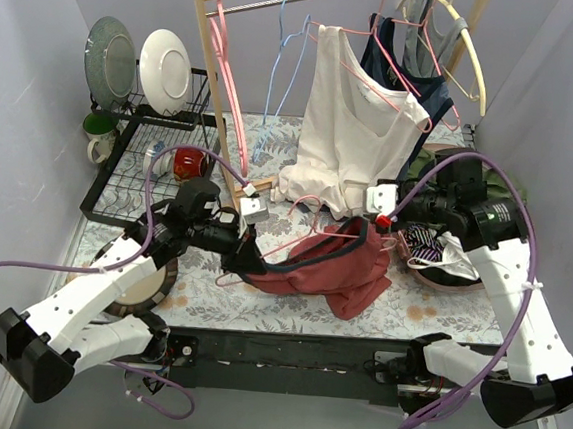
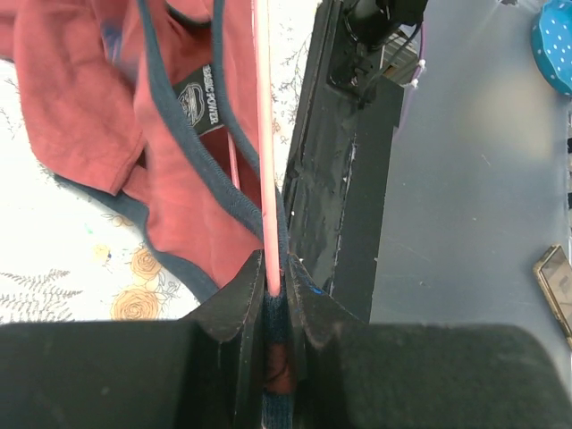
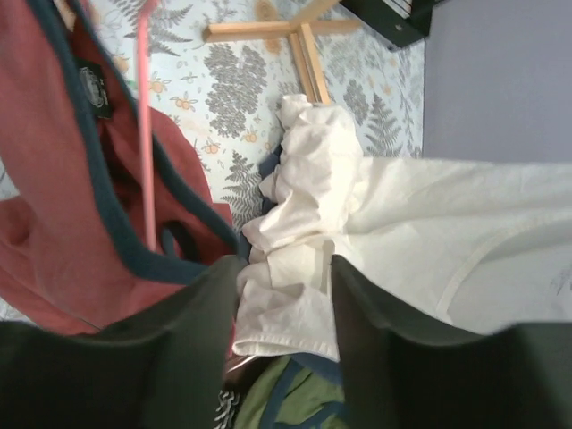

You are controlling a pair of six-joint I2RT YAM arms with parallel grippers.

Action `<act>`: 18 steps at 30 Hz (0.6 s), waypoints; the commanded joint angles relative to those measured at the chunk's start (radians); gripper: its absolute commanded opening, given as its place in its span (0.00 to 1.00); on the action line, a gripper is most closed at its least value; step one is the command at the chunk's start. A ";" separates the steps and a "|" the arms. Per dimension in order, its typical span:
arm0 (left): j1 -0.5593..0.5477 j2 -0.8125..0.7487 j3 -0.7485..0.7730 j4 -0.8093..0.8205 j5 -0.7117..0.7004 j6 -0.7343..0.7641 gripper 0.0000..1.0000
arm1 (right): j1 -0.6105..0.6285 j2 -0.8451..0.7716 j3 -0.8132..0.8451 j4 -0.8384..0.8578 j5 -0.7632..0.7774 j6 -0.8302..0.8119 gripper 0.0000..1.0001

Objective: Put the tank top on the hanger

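The rust-red tank top [image 1: 340,269] with navy trim hangs from my left gripper over the floral cloth at centre front. The thin pink wire hanger [image 1: 337,235] is held up by my left gripper, partly inside the top. My left gripper [image 1: 251,260] is at the top's left edge. In the left wrist view it [image 2: 273,279] is shut on the pink wire [image 2: 264,134] together with the navy trim of the tank top [image 2: 80,98]. My right gripper [image 1: 374,222] is over the top's right upper edge. In the right wrist view it [image 3: 284,268] is open, with the white top's hem behind the gap, the hanger wire [image 3: 144,134] and red cloth [image 3: 45,223] to its left.
A wooden rack [image 1: 210,77] at the back holds the white tank top [image 1: 349,130], a navy top [image 1: 409,75], a blue wire hanger [image 1: 280,63] and a thick pink hanger [image 1: 224,69]. A dish rack [image 1: 141,162] with plates and a red mug [image 1: 191,163] stands left. A basket of clothes [image 1: 443,260] sits right.
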 commanded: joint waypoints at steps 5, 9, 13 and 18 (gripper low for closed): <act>0.000 -0.079 0.069 -0.094 -0.053 0.028 0.00 | -0.015 -0.103 -0.040 -0.025 0.045 0.174 0.73; 0.000 -0.090 0.092 -0.109 -0.066 0.034 0.00 | -0.016 -0.094 -0.080 -0.137 -0.067 0.177 0.78; 0.000 -0.090 0.114 -0.113 -0.071 0.035 0.00 | -0.013 -0.097 -0.128 -0.186 -0.122 0.180 0.79; 0.000 -0.095 0.143 -0.102 -0.051 0.043 0.00 | -0.013 -0.106 -0.203 -0.192 -0.107 0.168 0.79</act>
